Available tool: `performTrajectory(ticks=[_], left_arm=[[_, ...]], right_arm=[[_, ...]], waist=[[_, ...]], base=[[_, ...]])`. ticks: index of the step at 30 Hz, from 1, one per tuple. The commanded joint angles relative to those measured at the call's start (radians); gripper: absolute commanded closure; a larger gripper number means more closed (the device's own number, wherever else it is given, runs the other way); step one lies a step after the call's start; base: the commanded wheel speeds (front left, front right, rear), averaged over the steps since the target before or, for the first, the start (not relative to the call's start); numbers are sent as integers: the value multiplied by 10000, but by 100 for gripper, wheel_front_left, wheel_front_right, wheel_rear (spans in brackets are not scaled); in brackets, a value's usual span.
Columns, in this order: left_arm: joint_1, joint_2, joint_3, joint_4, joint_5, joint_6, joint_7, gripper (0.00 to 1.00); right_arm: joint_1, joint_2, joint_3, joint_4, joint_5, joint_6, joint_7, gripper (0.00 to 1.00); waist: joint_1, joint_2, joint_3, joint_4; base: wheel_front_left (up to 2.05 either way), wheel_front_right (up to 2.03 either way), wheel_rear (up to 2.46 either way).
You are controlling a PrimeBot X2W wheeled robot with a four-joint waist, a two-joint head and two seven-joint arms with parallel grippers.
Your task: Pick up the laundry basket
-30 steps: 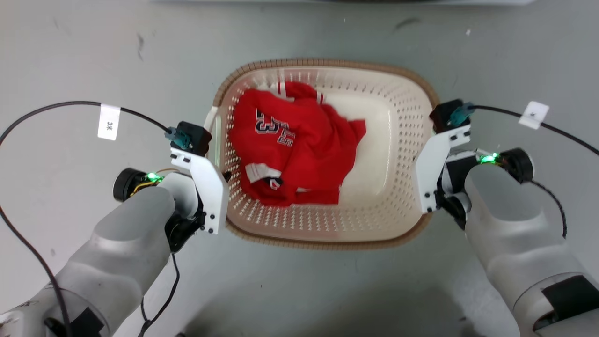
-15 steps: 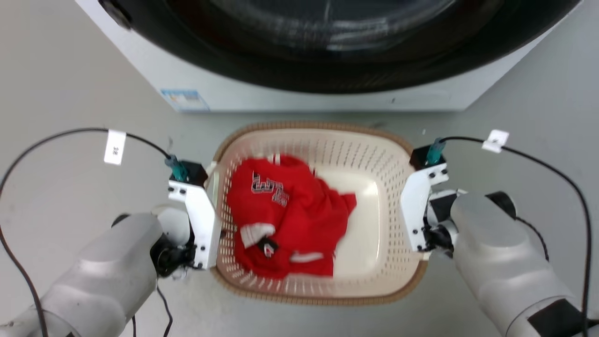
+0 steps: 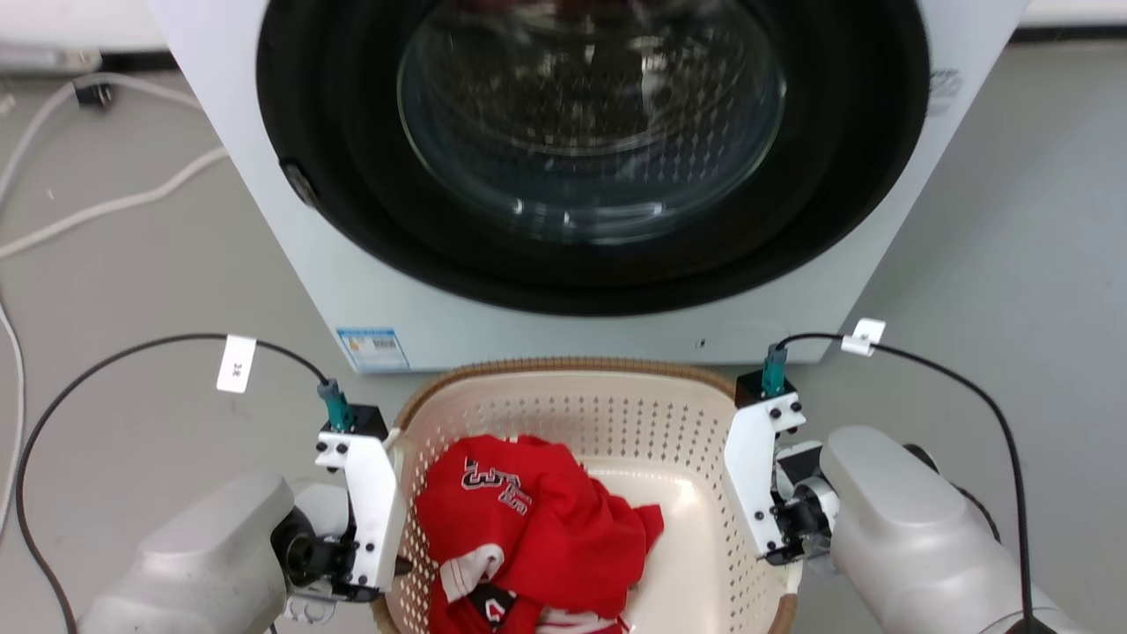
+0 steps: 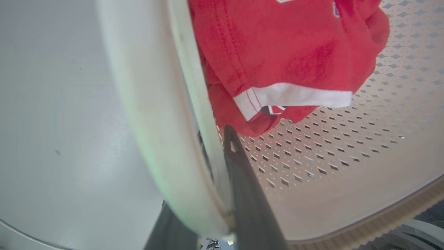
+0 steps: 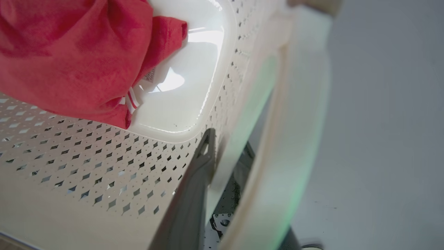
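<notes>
- Holding is what you have now: the laundry basket point(image 3: 563, 368) hangs between your two arms, low in the head view, directly in front of the washing machine point(image 3: 220, 158) and its round glass door point(image 3: 590, 114).
- Your left gripper point(image 3: 398, 563) is pinched across the basket's left side. In the left wrist view, one dark finger point(image 4: 242, 184) lies flat against the inside of the perforated wall. The other comes up outside, beneath the white left handle point(image 4: 152, 121).
- Your right gripper point(image 3: 766, 550) does the same on the opposite side, with one finger point(image 5: 197, 180) inside the wall and the right handle point(image 5: 295, 121) caught between the pair.
- Both grasps look made, so I judge the reach and the closing as done.
- The basket seems raised, but no view shows its underside against the grey floor point(image 3: 132, 291), so you cannot confirm clearance.
- What remains, as I read it, is finishing the lift with the basket level.
- A crumpled red jersey point(image 3: 537, 519) lies inside, towards your left side, so expect a slightly uneven load.
- The jersey carries dark, white-edged numerals. A "3" is legible in the head view, and the rest is lost in the folds.
- A small neck label point(image 5: 150, 75) shows print too fine to read.
- The blue-and-white sticker point(image 3: 374, 349) on the machine's lower front is unreadable.
- The white tags on the left cable point(image 3: 236, 363) and right cable point(image 3: 867, 335) are also unreadable.
</notes>
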Motion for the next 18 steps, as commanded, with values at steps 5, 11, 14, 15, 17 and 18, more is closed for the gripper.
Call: performTrajectory(ticks=[5,11,14,15,17,18], left_arm=[[441,22,-37,117,-275,-43,429,100],[627,38,-32,200,-473,-43,683,100],[711,-6,-36,239,-526,-43,740,100],[723,-23,-35,254,-553,-43,747,100],[750,-61,-31,276,-577,-43,760,100],[768,-77,-31,290,-609,-43,755,100]], right_arm=[[300,-38,411,-20,253,31,267,100],[464,-41,684,-95,602,31,579,100],[513,-38,840,-161,739,31,670,100],[549,-35,881,-169,804,31,702,100],[600,-32,950,-164,903,33,728,100],[618,-29,982,-151,929,33,731,100]], waist=[[3,0,-1186,-77],[3,0,-1557,-137],[3,0,-1639,-172],[3,0,-1666,-184],[3,0,-1704,-207],[3,0,-1718,-216]], base=[[0,0,0],[0,0,0],[0,0,0],[0,0,0],[0,0,0],[0,0,0]])
